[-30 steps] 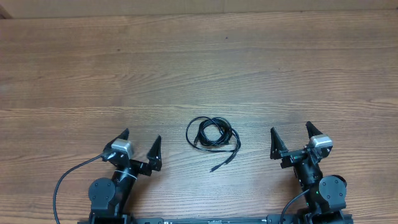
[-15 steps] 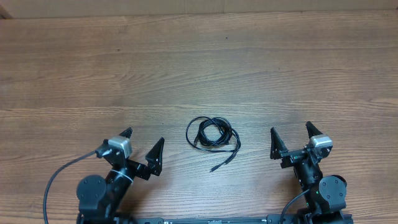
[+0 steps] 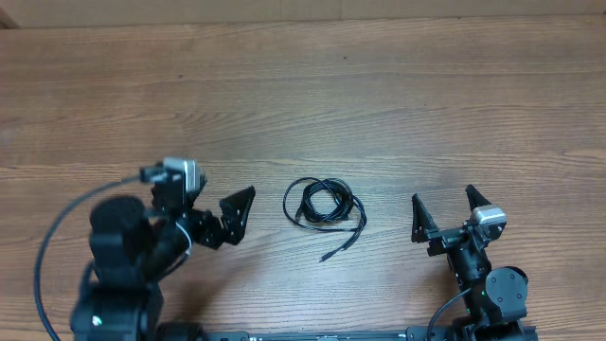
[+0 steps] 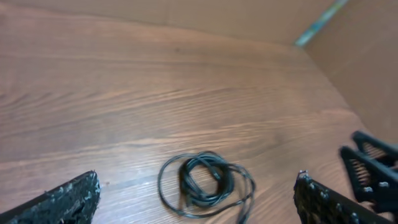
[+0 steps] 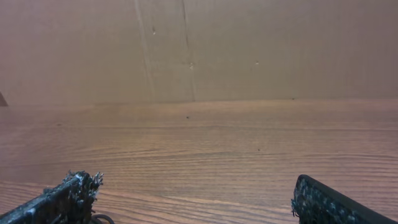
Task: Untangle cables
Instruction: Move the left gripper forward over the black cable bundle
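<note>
Bunched cables lie btwn wide-open L gripper & R gripper; can't tell separate cords apart.

– Where did the cables lie?
– On the table, toward the near side. My left gripper sat just left of them, my right gripper farther off right; one loose end trailed nearward.

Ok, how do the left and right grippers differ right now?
The left gripper is turned toward the cables and sits nearer them; the right gripper points straight up the table, past them, and sits farther off. Both are open and empty.
</note>
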{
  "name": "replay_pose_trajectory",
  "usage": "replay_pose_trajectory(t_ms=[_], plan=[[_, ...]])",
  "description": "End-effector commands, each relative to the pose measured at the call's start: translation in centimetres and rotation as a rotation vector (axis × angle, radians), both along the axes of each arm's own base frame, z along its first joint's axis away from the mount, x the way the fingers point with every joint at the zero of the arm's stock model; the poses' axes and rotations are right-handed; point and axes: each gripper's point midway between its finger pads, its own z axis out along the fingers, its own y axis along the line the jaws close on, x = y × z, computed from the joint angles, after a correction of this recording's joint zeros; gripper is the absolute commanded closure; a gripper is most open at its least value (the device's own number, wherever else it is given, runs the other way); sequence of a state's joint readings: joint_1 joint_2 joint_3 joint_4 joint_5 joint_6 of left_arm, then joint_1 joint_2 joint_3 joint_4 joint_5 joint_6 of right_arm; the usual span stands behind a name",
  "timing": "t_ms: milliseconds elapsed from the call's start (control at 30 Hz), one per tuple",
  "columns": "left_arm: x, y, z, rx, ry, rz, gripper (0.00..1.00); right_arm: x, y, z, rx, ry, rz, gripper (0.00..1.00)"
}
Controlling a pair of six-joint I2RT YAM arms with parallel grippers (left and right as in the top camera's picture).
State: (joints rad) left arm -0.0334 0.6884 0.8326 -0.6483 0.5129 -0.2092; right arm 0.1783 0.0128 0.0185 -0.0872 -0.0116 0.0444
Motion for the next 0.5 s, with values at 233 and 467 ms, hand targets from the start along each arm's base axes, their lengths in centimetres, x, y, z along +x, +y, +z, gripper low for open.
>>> replay_pose_trajectory(t_ms=[233, 467], plan=[[-0.9, -5.0, 2.0, -0.223, 0.153, -0.293, 0.01, 0.0, 0.2, -0.2, -0.015, -0.008, 0.012, 0.00], [0.3, -5.5, -0.6, -0.370, 0.417, -0.223, 0.05, 0.0, 0.2, -0.2, -0.015, -0.008, 0.012, 0.00]])
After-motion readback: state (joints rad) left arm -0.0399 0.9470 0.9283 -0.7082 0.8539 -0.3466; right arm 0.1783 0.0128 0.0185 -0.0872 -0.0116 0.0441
